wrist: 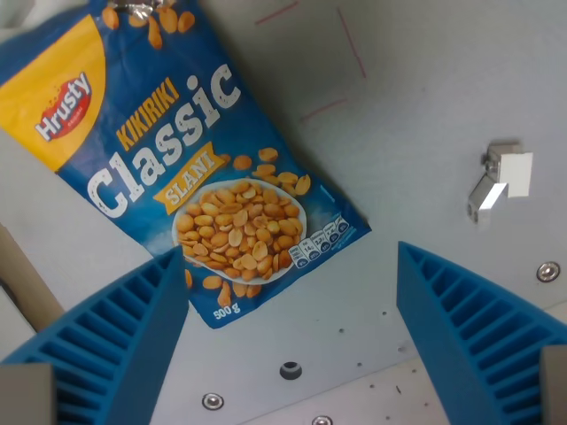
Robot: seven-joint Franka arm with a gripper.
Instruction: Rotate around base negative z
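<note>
A blue bag of Hrusty Kikiriki Classic salted peanuts (190,164) lies flat on the grey table (425,106), slanting from the wrist view's upper left down toward the middle. My gripper (292,310) hangs above the table with its two blue ribbed fingers (115,345) spread wide apart. Nothing sits between them. The left finger overlaps the bag's lower corner in the picture; the right finger stands apart from the bag at the wrist view's right.
A small white bracket (500,181) is fixed to the table at the right. Thin red lines (350,44) mark the surface at the top. Screw heads and a dark hole (291,370) lie near the bottom edge. A tan strip (27,274) shows at the left.
</note>
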